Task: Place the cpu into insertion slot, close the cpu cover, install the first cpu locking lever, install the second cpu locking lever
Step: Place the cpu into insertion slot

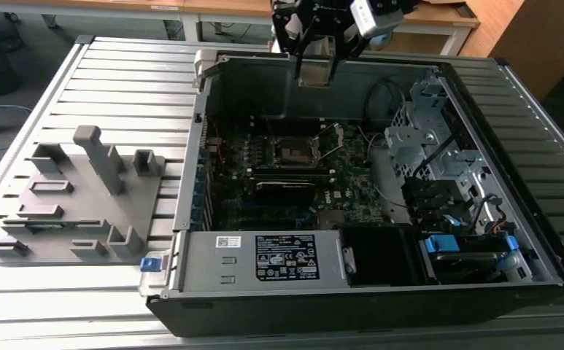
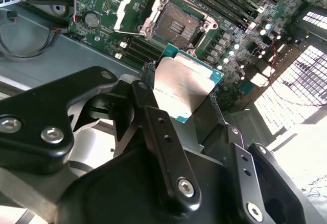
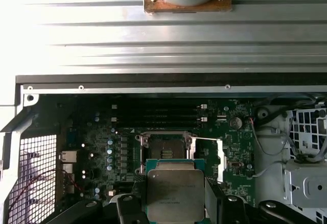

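My gripper (image 1: pixel 316 73) hangs over the far wall of the open computer case, shut on the cpu (image 2: pixel 186 83), a flat square chip with a dull silver top and a green edge. In both wrist views the black fingers (image 3: pixel 137 196) clamp two opposite edges of the cpu (image 3: pixel 173 193). The insertion slot (image 1: pixel 293 151) lies below on the green motherboard, its dark centre bare (image 2: pixel 176 25) (image 3: pixel 166 150). The cpu cover (image 2: pixel 130 7), a thin silvery frame, stands flipped open beside the slot (image 3: pixel 210 157). The chip is held well above the socket and apart from it.
A grey fixture tray (image 1: pixel 68 197) lies on the slatted metal table (image 1: pixel 116 73) at the exterior view's left. Inside the case are the labelled power supply (image 1: pixel 282 259), a drive cage (image 1: pixel 427 138), memory slots (image 3: pixel 153 114) and loose cables (image 3: pixel 265 142).
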### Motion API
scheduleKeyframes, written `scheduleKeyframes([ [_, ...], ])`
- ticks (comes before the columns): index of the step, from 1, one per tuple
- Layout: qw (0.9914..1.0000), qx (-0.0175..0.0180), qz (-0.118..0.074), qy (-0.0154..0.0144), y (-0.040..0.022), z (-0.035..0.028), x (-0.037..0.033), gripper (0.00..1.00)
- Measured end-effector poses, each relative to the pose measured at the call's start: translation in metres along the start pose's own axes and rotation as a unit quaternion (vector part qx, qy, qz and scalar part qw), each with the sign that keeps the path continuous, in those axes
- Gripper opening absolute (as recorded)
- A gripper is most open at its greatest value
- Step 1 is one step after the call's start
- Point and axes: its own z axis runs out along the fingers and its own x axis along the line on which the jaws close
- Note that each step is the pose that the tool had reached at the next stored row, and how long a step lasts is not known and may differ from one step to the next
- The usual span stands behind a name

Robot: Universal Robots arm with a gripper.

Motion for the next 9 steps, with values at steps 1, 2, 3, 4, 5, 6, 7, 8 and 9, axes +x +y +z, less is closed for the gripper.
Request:
scheduleKeyframes([
  [1,1.00000,0.0000,0.000,0.0000,-0.0001,0.0007,0.0000,0.54],
  [2,1.00000,0.0000,0.000,0.0000,-0.0002,0.0016,0.0000,0.54],
  [3,1.00000,0.0000,0.000,0.0000,-0.0002,0.0023,0.0001,0.54],
  [4,1.00000,0.0001,0.000,0.0000,-0.0003,0.0029,0.0001,0.54],
  [5,1.00000,0.0001,0.000,0.0001,-0.0003,0.0033,0.0001,0.54],
  [6,1.00000,0.0002,0.000,0.0001,-0.0003,0.0033,0.0001,0.54],
  [7,1.00000,0.0002,0.000,0.0001,-0.0003,0.0034,0.0001,0.54],
  [8,1.00000,0.0002,0.000,0.0001,-0.0003,0.0035,0.0001,0.54],
  [9,1.00000,0.0001,0.000,0.0000,-0.0003,0.0036,0.0001,0.54],
])
